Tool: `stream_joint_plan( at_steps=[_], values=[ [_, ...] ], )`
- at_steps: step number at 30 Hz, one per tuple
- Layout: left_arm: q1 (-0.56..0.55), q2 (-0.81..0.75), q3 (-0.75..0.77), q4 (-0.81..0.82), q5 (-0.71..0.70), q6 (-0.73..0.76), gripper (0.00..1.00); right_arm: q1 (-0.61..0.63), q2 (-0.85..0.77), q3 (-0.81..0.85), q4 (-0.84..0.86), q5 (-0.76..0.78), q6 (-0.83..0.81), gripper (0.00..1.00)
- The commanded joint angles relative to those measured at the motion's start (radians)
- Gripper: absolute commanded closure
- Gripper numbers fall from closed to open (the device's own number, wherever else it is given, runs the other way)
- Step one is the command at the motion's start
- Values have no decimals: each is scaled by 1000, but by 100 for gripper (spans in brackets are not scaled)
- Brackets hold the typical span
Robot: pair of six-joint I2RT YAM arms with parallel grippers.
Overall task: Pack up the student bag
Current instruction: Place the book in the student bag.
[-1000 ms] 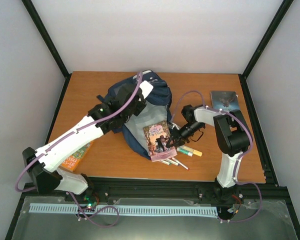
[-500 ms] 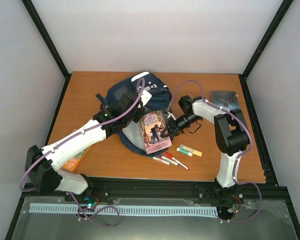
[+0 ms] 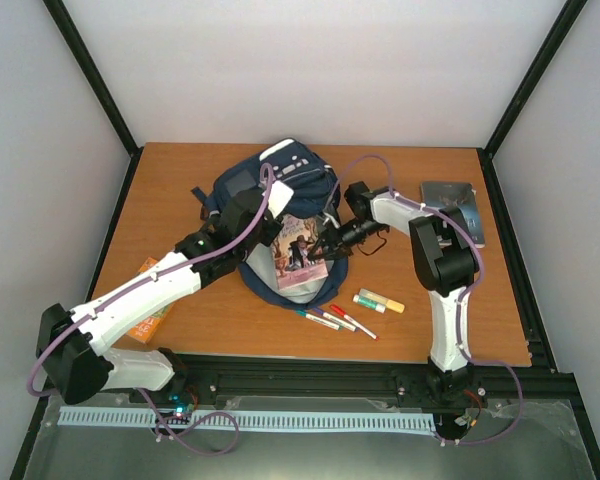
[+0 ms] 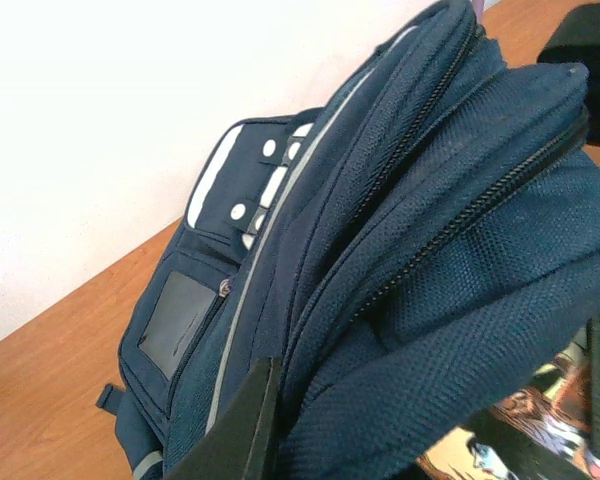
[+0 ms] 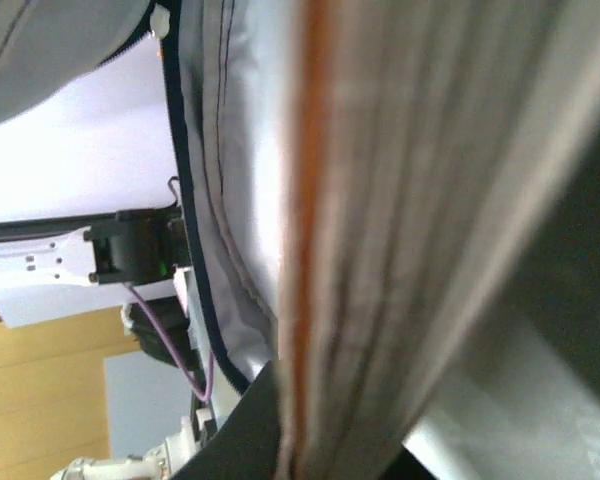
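Observation:
The navy student bag lies in the middle of the table with its mouth open toward me, grey lining showing. My left gripper is shut on the upper edge of the bag's opening; in the left wrist view its dark finger presses against the navy fabric. My right gripper is shut on a book with a pink illustrated cover, which rests tilted in the bag's mouth. The right wrist view shows the book's page edges against the grey lining.
Several markers and a green-and-yellow highlighter lie on the wood in front of the bag. A dark book lies at the right rear. An orange book lies at the left under my left arm.
My right gripper has carried the pink book a little left and back, deeper into the bag's mouth. My left gripper has lowered the bag's edge and the bag has stayed in about the same place.

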Motion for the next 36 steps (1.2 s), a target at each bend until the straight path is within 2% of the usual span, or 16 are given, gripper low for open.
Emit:
stream_joint_plan(
  at_steps=[1, 3, 5, 7, 11, 13, 14, 20, 28, 36],
  values=[
    [2, -63, 27, 165, 0, 1, 99, 13, 6, 58, 142, 87, 56, 88],
    [2, -66, 24, 167, 14, -3, 99, 13, 10, 49, 208, 139, 78, 83],
    [2, -63, 28, 162, 32, -5, 99, 12, 22, 53, 255, 188, 105, 71],
    [2, -63, 29, 155, 37, -8, 99, 12, 28, 59, 283, 220, 126, 63],
    [2, -82, 14, 159, 39, -8, 99, 12, -6, 72, 238, 300, 85, 38],
    [2, -90, 11, 157, 34, -5, 99, 11, -61, 44, 219, 373, 52, 23],
    [2, -95, 8, 157, 33, -4, 99, 12, -95, 20, 219, 404, 28, 20],
    [2, -113, -6, 158, 18, 5, 99, 11, -244, -99, 211, 484, -92, 19],
    [2, -128, -19, 164, 12, 0, 99, 34, -446, -302, 267, 582, -296, 31],
    [4, -116, -9, 146, -13, -12, 99, 170, -679, -471, 396, 821, -585, 41]
  ],
)
